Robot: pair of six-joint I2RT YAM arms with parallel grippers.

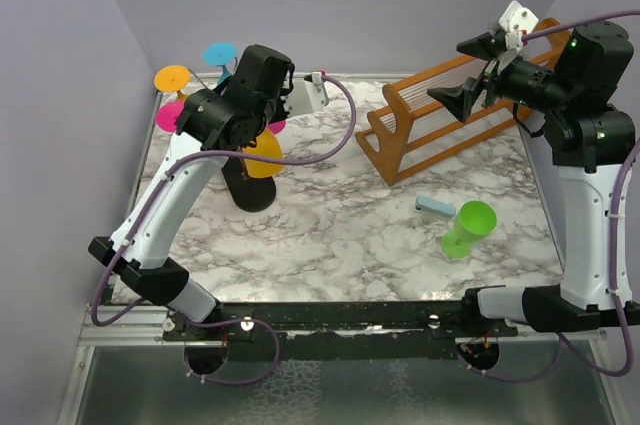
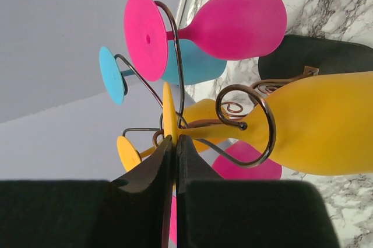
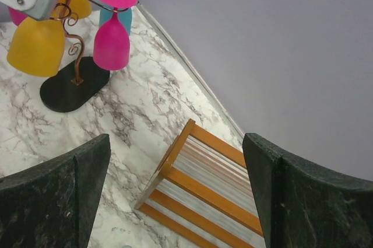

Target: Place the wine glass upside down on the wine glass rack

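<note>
The wine glass rack (image 1: 250, 190), thin dark wire on a black oval base (image 2: 317, 55), stands at the left and carries pink (image 2: 239, 23), blue (image 2: 195, 67) and orange glasses upside down. My left gripper (image 2: 176, 138) is shut on the thin foot (image 2: 169, 111) of a yellow wine glass (image 2: 315, 125), which hangs bowl down at a curled hook arm (image 2: 269, 121); its bowl also shows from above (image 1: 262, 157). A green wine glass (image 1: 468, 228) stands upright on the table at the right. My right gripper (image 1: 468, 70) is open and empty, raised above the wooden rack.
A large orange-brown wooden slatted rack (image 1: 440, 120) lies at the back right, also under my right gripper's open fingers in the right wrist view (image 3: 215, 195). A small light-blue piece (image 1: 434, 207) lies beside the green glass. Purple walls close the back and sides.
</note>
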